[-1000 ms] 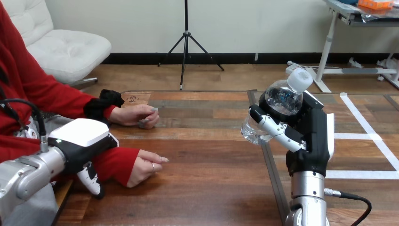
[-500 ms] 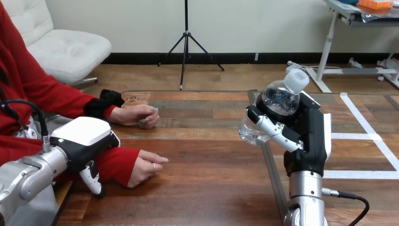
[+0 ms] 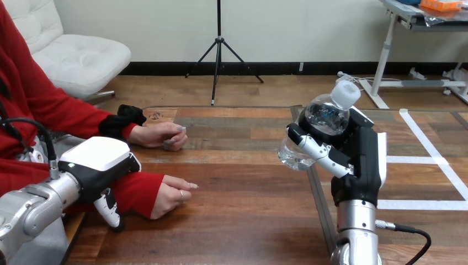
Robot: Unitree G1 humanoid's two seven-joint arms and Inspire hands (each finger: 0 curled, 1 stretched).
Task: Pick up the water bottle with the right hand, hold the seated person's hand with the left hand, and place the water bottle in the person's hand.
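You have the water bottle (image 3: 324,117) up off the wooden table (image 3: 243,221), right of centre in the frame, clamped in the right hand (image 3: 359,160). Its fingers (image 3: 320,152) are curled across the clear body from the front, and the bottle leans with its white cap (image 3: 347,94) toward the upper right. The silver forearm below it rises almost straight from the bottom edge. At the lower left, your left hand (image 3: 96,157) sits with its white back shell facing up, over the red sleeve (image 3: 135,190) just behind the person's lower hand (image 3: 172,194). You cannot tell from here whether it is closed on that arm or only above it (the shell covers the underside). The person's lower hand rests on the table at lower left of centre, loosely curled on its side. The person's upper hand (image 3: 164,135) lies on the table farther up the frame, closed in a loose fist. The bottle is well apart from both of the person's hands, off to their right.
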